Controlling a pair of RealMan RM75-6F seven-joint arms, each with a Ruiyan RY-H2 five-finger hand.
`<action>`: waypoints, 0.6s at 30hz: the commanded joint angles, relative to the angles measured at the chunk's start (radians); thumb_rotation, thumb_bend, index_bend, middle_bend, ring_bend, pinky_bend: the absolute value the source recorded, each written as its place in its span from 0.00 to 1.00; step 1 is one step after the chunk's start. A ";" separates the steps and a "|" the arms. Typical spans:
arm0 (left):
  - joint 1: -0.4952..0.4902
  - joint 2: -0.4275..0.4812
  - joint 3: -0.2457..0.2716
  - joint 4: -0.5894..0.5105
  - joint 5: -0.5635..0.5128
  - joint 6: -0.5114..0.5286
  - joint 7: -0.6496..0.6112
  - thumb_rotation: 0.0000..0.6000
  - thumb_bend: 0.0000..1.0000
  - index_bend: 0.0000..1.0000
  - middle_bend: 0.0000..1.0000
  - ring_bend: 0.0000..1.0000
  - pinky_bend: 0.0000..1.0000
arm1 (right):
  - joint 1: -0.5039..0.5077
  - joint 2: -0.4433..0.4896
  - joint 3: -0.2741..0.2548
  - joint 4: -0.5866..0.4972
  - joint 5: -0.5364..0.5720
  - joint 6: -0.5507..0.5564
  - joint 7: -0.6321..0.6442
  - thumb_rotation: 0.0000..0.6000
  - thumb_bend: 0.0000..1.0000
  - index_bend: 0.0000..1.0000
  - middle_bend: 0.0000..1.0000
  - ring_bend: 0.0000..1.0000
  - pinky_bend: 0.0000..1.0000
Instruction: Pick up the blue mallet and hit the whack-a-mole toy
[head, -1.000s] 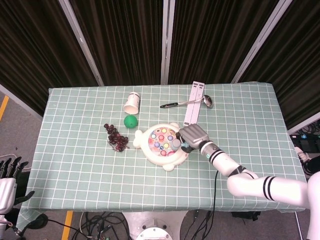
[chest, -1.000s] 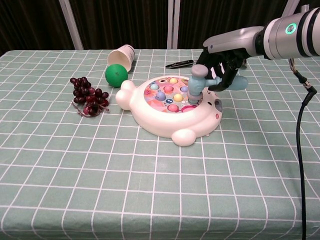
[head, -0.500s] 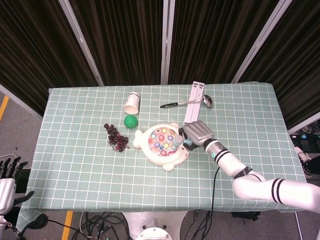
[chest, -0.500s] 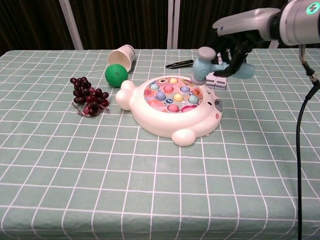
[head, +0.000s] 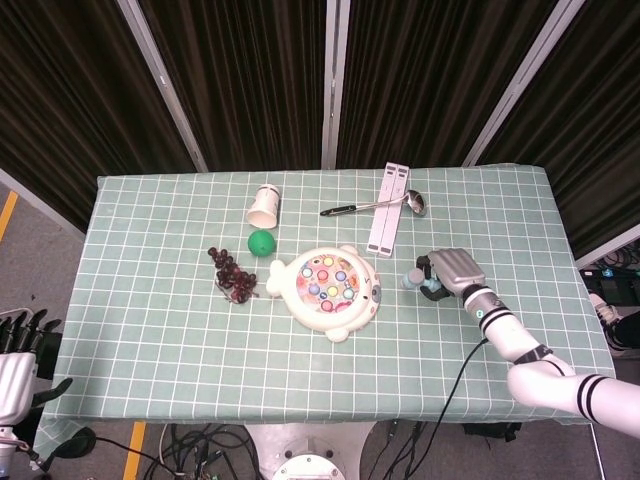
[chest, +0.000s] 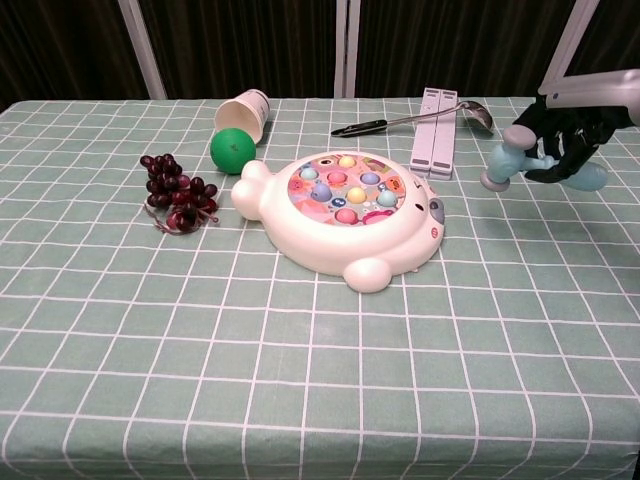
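Note:
The white whack-a-mole toy (head: 327, 289) (chest: 340, 212) with coloured buttons sits mid-table. My right hand (head: 450, 270) (chest: 565, 135) is to the right of the toy, well apart from it, and grips the blue mallet (head: 415, 279) (chest: 510, 160) by its handle. The mallet head points toward the toy and hangs low over the cloth. My left hand (head: 18, 352) hangs off the table at the lower left edge of the head view, fingers apart, holding nothing.
A bunch of dark grapes (head: 232, 274) (chest: 177, 193), a green ball (head: 261, 243) (chest: 232, 150) and a tipped white cup (head: 264, 206) (chest: 245, 112) lie left of the toy. A ladle (head: 375, 204) (chest: 410, 119) and a white strip (head: 389, 208) (chest: 436, 143) lie behind it.
My right hand lifted the mallet off the toy's buttons and carried it to the right, away from the toy. The left hand stayed put.

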 joint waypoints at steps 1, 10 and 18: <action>-0.001 0.002 0.001 -0.005 -0.001 -0.002 0.005 1.00 0.00 0.18 0.08 0.00 0.00 | -0.047 -0.066 -0.007 0.082 -0.077 0.012 0.052 1.00 0.47 0.57 0.54 0.44 0.50; 0.004 -0.001 0.003 0.000 -0.009 -0.002 -0.001 1.00 0.00 0.18 0.08 0.00 0.00 | -0.117 -0.104 -0.008 0.112 -0.172 0.063 0.107 1.00 0.39 0.13 0.20 0.07 0.14; 0.010 -0.011 -0.006 0.023 -0.002 0.024 -0.024 1.00 0.00 0.18 0.08 0.00 0.00 | -0.284 0.033 -0.020 -0.060 -0.344 0.373 0.143 1.00 0.39 0.00 0.09 0.00 0.07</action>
